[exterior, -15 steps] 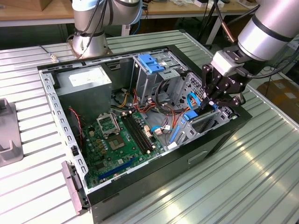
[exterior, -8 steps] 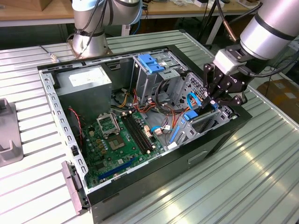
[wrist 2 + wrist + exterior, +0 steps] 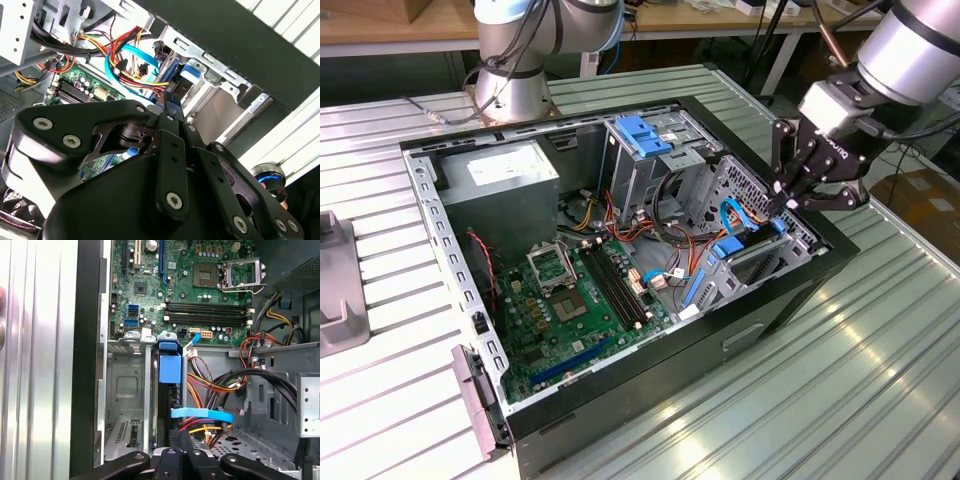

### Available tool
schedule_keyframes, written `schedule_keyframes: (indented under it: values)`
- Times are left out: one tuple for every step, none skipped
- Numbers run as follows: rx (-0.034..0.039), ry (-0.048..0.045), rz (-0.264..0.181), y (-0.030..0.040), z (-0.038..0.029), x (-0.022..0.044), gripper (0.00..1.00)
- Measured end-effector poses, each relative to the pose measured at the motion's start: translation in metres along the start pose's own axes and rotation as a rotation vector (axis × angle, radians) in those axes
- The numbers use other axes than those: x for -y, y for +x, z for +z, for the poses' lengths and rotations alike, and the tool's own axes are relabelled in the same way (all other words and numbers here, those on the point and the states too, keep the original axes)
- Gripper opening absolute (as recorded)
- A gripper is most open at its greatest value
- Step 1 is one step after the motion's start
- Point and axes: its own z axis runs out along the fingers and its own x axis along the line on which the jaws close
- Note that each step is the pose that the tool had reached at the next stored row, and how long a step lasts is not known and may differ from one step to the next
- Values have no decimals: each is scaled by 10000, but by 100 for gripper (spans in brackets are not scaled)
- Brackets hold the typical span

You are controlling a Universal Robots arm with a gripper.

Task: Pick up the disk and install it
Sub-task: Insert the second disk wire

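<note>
- My gripper (image 3: 790, 196) hangs over the open case (image 3: 790, 300), at the corner toward the exterior view's right, above the drive cage (image 3: 760, 250).
- In the first wrist view my fingers (image 3: 175, 460) look pressed together with nothing between them, so I judge the gripper clenched and empty.
- The disk (image 3: 167, 405) stands on edge in the cage slot just below my fingertips, its blue rail (image 3: 169, 369) on the end away from me.
- The disk looks seated or nearly so; a good finish means pushing straight along the slot, not sideways.
- A blue cable (image 3: 202, 415) and a wire bundle (image 3: 210, 385) lie just beside the disk; I must keep clear of them.
- The motherboard (image 3: 185, 285) lies beyond the cage.
</note>
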Motion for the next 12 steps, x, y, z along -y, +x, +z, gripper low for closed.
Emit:
schedule_keyframes:
  values:
    - [-1, -12, 2, -2, -23, 23, 10]
    - [-2, -20, 2, -3, -38, 36, 10]
    - [0, -29, 3, -4, -51, 48, 10]
    - [0, -44, 4, -5, -67, 63, 10]
    - [-2, -52, 5, -6, -72, 69, 10]
    - [0, -57, 6, -6, -72, 72, 10]
    - [1, -59, 7, -5, -72, 73, 10]
    - [0, -60, 6, -5, -72, 74, 10]
    - [0, -61, 6, -5, -72, 74, 10]
    - [0, -62, 6, -5, -72, 74, 10]
    - [1, -63, 6, -5, -72, 75, 10]
    - [1, -64, 6, -5, -72, 75, 10]
